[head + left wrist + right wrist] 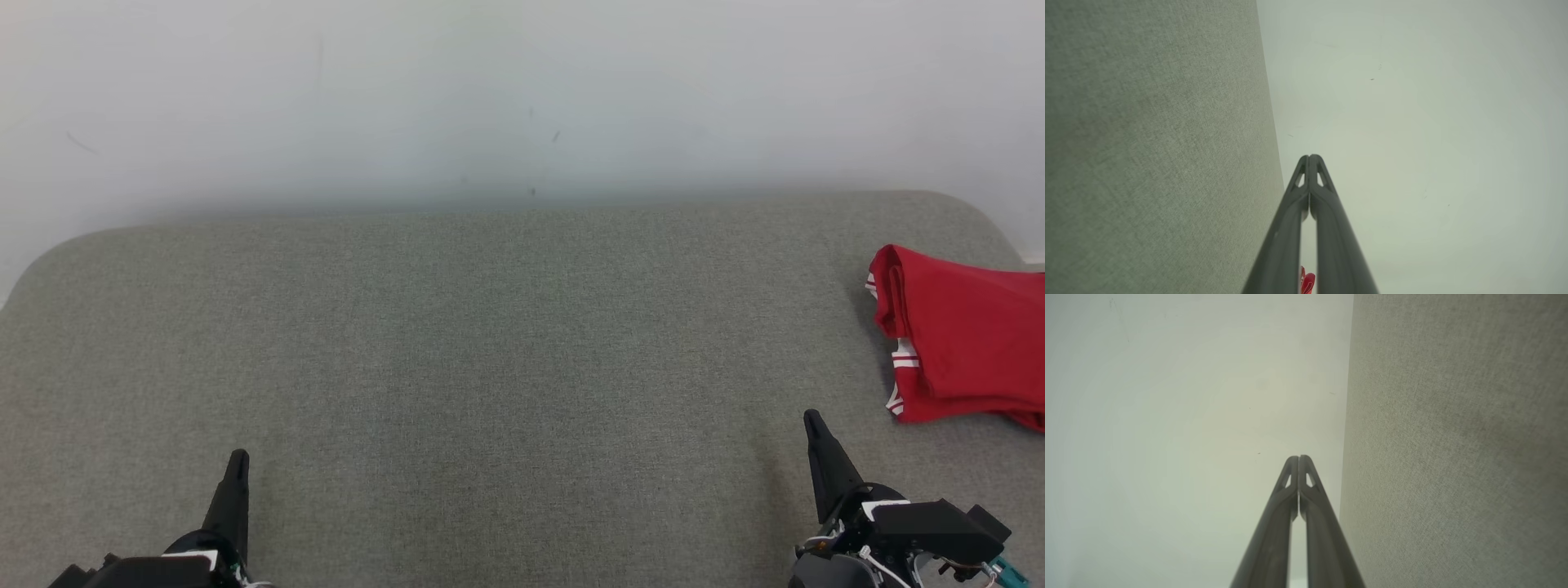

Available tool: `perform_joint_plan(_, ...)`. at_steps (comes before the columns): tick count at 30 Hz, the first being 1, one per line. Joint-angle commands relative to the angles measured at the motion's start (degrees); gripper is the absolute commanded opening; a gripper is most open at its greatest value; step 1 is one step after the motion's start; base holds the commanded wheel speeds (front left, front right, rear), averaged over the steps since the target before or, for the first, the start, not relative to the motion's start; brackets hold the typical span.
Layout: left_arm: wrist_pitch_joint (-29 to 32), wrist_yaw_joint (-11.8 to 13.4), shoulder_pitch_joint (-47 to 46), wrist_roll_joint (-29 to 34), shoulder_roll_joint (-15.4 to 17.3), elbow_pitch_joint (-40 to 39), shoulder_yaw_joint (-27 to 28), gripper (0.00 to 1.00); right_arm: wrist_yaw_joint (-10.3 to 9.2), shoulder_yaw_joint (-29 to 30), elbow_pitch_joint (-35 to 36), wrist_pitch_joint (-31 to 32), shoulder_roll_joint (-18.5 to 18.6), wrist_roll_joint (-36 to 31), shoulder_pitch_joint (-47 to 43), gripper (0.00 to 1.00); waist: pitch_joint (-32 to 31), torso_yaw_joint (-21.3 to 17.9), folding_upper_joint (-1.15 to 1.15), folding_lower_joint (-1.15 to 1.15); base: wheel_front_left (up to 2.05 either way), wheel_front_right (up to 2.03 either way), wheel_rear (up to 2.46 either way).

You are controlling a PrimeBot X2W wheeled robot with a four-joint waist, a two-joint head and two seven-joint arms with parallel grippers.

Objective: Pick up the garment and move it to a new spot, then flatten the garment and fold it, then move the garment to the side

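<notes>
A red garment (963, 339) with white stripes at its hems lies folded at the far right of the grey fabric surface (506, 343), cut off by the frame edge. A sliver of the red garment (1306, 281) peeks between the fingers low in the left wrist view. My left gripper (237, 457) rests at the lower left, shut and holding nothing, far from the garment. My right gripper (812, 418) sits at the lower right, shut and holding nothing, a short way in front and to the left of the garment. Both wrist views show the fingertips pressed together: left gripper (1309, 157), right gripper (1298, 458).
A pale wall (522, 90) rises behind the grey surface, whose far corners are rounded. The wide stretch of grey fabric between the two grippers holds nothing.
</notes>
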State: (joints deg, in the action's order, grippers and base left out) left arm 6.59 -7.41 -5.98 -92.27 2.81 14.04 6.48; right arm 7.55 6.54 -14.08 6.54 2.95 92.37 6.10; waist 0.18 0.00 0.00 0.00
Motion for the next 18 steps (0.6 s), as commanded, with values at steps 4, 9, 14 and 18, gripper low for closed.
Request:
perform_joint_plan(4, 0.12, -0.21, -0.60, -0.27, 0.13, 0.08, 0.17, 0.00, -0.12, 0.03, 0.13, 0.18, -0.13, 0.09, 0.29, 0.00, 0.00, 0.00, 0.00, 0.00, 0.00, 0.00, 0.00)
perform_joint_plan(9, 0.12, -0.21, -0.60, -0.27, 0.13, 0.08, 0.16, 0.00, -0.12, 0.03, 0.13, 0.18, -0.13, 0.09, 0.29, 0.00, 0.00, 0.00, 0.00, 0.00, 0.00, 0.00, 0.00)
perform_joint_plan(14, 0.12, -0.21, -0.59, -0.27, 0.13, 0.08, 0.16, 0.00, -0.12, 0.04, 0.13, 0.18, -0.13, 0.09, 0.29, 0.00, 0.00, 0.00, 0.00, 0.00, 0.00, 0.00, 0.00)
perform_joint_plan(18, 0.12, -0.21, -0.59, -0.27, 0.14, 0.08, 0.17, 0.00, -0.12, 0.03, 0.13, 0.18, -0.13, 0.09, 0.29, 0.00, 0.00, 0.00, 0.00, 0.00, 0.00, 0.00, 0.00)
